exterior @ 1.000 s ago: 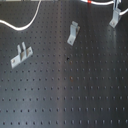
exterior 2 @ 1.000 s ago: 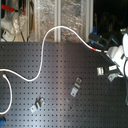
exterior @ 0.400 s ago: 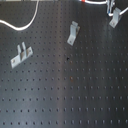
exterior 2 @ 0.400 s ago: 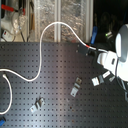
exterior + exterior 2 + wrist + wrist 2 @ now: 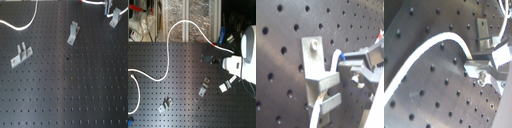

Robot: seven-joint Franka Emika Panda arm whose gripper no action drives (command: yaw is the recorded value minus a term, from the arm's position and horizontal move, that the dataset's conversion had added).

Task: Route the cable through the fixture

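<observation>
Mostly hidden: I saw only part of the gripper (image 5: 358,75) in the first wrist view; its rear was cut off.
Grip: the fingers sat against the cable (image 5: 175,30), but I could not tell whether they were clamped.
Cable: it looped across the pegboard (image 5: 178,95) in the second exterior view, red band (image 5: 216,45) near the arm.
Bracket: in the first wrist view the cable ran down through the bracket (image 5: 318,75).
Others: two more brackets (image 5: 73,33) (image 5: 20,55) stood apart in the first exterior view.
</observation>
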